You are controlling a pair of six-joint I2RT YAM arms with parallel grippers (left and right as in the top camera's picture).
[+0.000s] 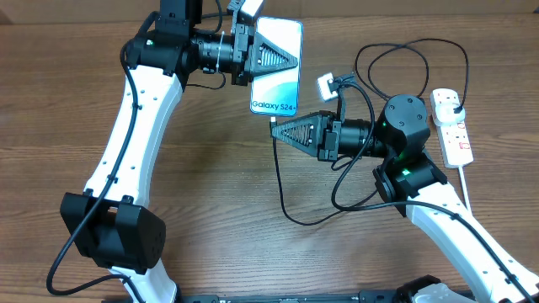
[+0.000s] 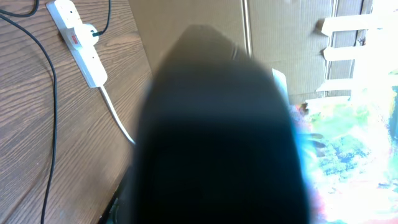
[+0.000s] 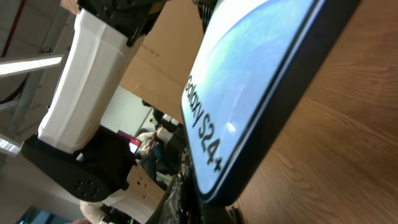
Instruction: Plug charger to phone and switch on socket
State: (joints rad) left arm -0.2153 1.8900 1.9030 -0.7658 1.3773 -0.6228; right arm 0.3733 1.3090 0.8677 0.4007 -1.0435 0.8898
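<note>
**Phone gripped, cable tip just short of its lower edge**

The right gripper point(image 1: 276, 128) has ribbed, black, wedge-shaped fingers drawn together to a point. They are pinched on the connector end of the charger point(image 1: 280, 194). This thin black cable drops away from the tip and curls back under the arm across the grained wooden table point(image 1: 210, 185). The right forearm lies level, with its wrist aimed at the phone.

Just ahead of that tip is the phone point(image 1: 282, 88), a slim rectangular slab with a smooth pale-blue screen and a dark rounded rim. "Galaxy S24+" is printed along the edge nearest the right gripper.

The left gripper point(image 1: 296, 61) is clamped on the phone from its side, with one wedge finger lying across the glass. Its white-shelled arm stretches forward and its wrist is turned across toward the right arm. The left wrist view is mostly a dark blur.

Well behind the right gripper, past its wrist, lies the socket point(image 1: 455, 135). It is a white oblong plastic strip with red switches, a white plug seated in it and a thick white cord point(image 1: 466, 181) trailing off.
</note>
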